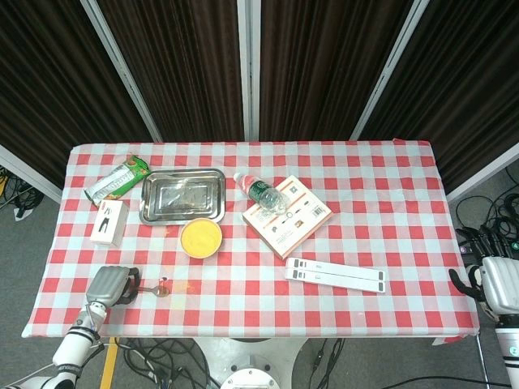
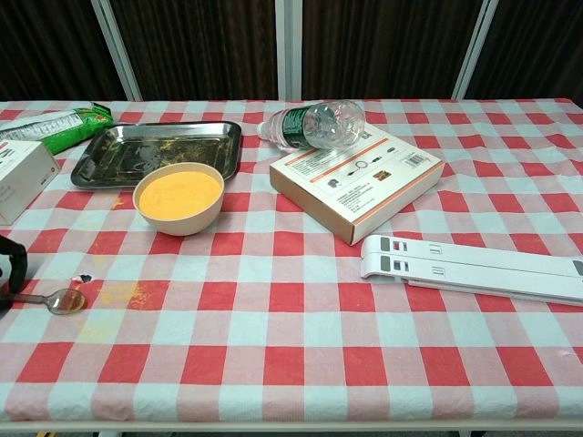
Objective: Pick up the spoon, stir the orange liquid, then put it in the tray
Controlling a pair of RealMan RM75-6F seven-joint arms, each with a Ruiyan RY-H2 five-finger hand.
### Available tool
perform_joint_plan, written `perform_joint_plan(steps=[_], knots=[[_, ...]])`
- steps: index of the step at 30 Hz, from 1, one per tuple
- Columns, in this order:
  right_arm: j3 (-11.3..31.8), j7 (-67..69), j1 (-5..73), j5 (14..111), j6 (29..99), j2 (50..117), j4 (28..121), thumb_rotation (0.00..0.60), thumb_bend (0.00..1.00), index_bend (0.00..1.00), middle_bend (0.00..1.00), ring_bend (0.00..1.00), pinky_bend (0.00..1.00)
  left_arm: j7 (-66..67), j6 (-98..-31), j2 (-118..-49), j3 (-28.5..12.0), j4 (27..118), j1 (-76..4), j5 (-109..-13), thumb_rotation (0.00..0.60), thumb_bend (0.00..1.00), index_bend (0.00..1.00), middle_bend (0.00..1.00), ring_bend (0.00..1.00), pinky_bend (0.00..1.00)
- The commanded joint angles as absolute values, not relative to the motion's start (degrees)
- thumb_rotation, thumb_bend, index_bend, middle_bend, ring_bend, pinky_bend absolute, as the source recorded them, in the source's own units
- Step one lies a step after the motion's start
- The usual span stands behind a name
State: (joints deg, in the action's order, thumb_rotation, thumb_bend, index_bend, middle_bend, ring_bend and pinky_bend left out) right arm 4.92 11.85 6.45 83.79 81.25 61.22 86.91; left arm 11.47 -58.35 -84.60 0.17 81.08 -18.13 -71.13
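A metal spoon [image 1: 154, 287] lies on the checked cloth near the table's front left edge, its bowl [image 2: 66, 300] pointing right. My left hand [image 1: 109, 284] sits at the spoon's handle end with its fingers curled over it; the chest view shows only dark fingers [image 2: 11, 269] at the left border. Behind the spoon stands a bowl of orange liquid [image 1: 201, 237] [image 2: 178, 196]. Further back is the steel tray [image 1: 182, 197] [image 2: 159, 148], smeared but holding nothing. My right hand [image 1: 496, 284] hangs off the table's right edge, holding nothing.
A water bottle [image 1: 261, 193] lies against a flat carton [image 1: 288, 215] at mid table. A long white stand [image 1: 336, 275] lies front right. A green snack packet [image 1: 117, 180] and a small white box [image 1: 108, 222] sit far left. Orange drips [image 2: 118, 293] stain the cloth beside the spoon.
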Motion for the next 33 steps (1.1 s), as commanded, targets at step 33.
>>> perform_joint_plan(steps=[33], knots=[[5.94,13.21,8.42,84.46,80.44,60.09,85.64,0.6,0.25,0.14,0.13,0.02,0.06,33.43,-44.23,-79.08,-8.53,86.13,-50.31,-34.3,0.6,0.4,0.62,0.96,0.91,0.95]])
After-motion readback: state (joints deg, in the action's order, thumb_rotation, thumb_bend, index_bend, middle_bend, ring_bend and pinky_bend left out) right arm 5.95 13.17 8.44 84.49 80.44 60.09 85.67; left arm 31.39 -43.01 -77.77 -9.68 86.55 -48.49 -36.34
